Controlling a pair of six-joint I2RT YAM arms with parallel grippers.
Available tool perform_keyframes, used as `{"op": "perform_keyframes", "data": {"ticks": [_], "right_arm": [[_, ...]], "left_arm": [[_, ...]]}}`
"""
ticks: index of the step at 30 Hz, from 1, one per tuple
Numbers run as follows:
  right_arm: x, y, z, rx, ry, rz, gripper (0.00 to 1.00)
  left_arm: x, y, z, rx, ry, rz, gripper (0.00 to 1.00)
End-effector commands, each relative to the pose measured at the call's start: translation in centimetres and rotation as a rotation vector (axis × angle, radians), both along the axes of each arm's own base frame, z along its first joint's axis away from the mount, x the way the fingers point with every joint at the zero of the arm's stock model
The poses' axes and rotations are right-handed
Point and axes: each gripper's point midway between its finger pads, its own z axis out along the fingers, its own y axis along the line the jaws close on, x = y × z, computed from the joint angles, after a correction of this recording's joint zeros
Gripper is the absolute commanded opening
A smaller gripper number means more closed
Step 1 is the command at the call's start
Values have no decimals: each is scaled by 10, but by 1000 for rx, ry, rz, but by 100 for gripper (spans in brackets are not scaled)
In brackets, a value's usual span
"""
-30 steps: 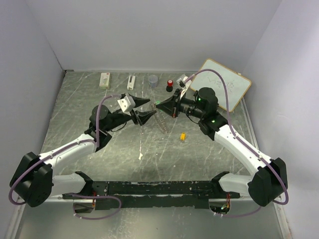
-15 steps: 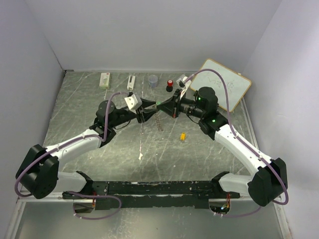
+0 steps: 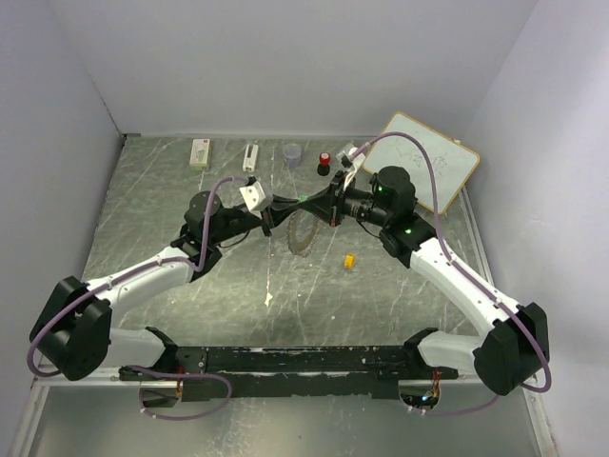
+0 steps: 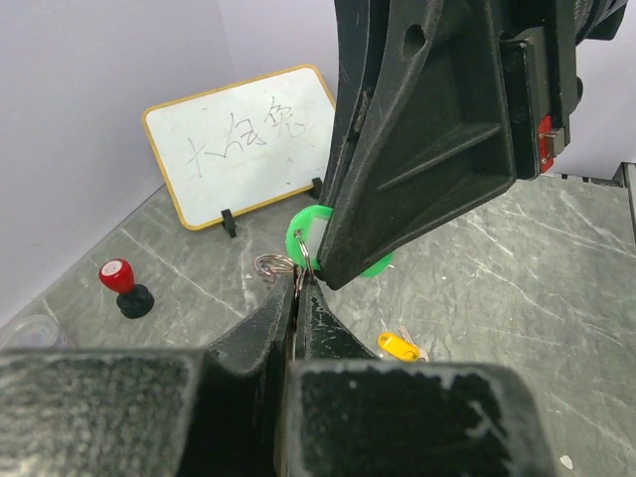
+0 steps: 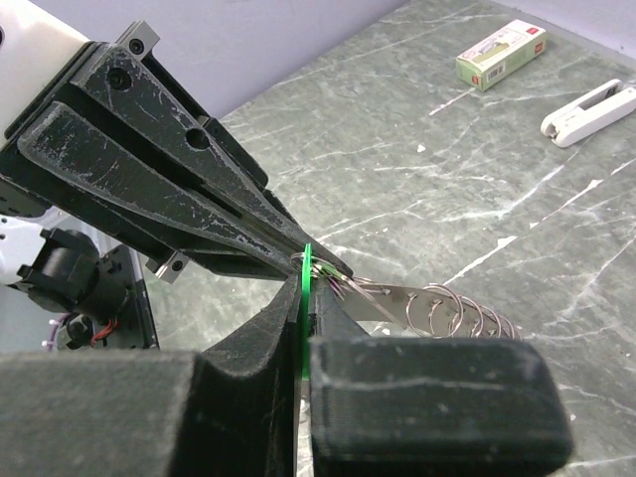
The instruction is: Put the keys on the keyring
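My right gripper (image 3: pixel 312 202) (image 5: pixel 306 283) is shut on the bright green key (image 5: pixel 306 260) (image 4: pixel 304 231), holding it edge-on above the table. My left gripper (image 3: pixel 274 214) (image 4: pixel 299 283) meets it tip to tip and is shut on the rim of the keyring (image 3: pixel 302 234) (image 5: pixel 447 310). The keyring is a thin metal band hung with small silvery rings, and it hangs down between the two grippers. The green key's small ring touches the keyring's rim right at the fingertips. The yellow-orange key (image 3: pixel 349 259) (image 4: pixel 399 346) lies loose on the table to the right.
A whiteboard (image 3: pixel 430 160) stands at the back right. A red-topped black knob (image 3: pixel 324 162), a small grey cup (image 3: pixel 292 152), a white clip-like tool (image 3: pixel 250 155) and a small white box (image 3: pixel 200 152) line the back edge. Grey walls close in three sides.
My left gripper has moved right toward the right gripper and closed from wide open onto the keyring. The ring now hangs lifted between the tips. The right arm stayed put.
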Motion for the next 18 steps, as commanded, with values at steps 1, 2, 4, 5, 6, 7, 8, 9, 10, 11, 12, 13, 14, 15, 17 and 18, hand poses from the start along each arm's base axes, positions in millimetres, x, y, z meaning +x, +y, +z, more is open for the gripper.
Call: {"op": "perform_keyframes", "data": {"ticks": [1,2,4,5,6,7,8,9,10,11,12,13,14,15,17,18], "right_arm": [[2,-4,33,35,-90,-29,0],[4,-7,33,30,-88,-52,0],[11,-13,31,20,-81,-104,0],[14,-16,29,12,-75,-131,0],[16,-19,27,5,-71,-157,0],[19,-23,25,-6,-67,-180,0],[21,-26,21,-17,-57,-199,0],[23,-28,17,-27,-51,-212,0],[24,-30,13,-36,-43,-218,0],[24,-30,8,-44,-34,-221,0],[24,-30,4,-48,-27,-221,0],[25,-29,-1,-52,-15,-219,0],[25,-29,-6,-54,-7,-219,0],[26,-28,-10,-56,1,-214,0],[25,-25,-17,-53,13,-202,0],[25,-24,-21,-54,23,-198,0]], "left_arm": [[1,4,14,-14,-35,26,7],[2,6,15,-18,-36,40,7],[3,12,16,-33,-34,76,7],[5,15,19,-44,-35,98,7],[5,19,22,-53,-39,117,7],[6,22,24,-60,-40,136,7],[7,25,27,-71,-41,154,7],[8,28,29,-80,-42,171,7],[8,31,33,-92,-46,184,7],[9,33,35,-103,-46,196,7],[9,35,37,-112,-47,204,6],[8,36,39,-120,-49,205,7],[8,38,42,-129,-50,210,7],[8,38,43,-135,-49,212,7],[9,40,46,-148,-48,217,7],[9,40,47,-156,-48,220,7]]}}
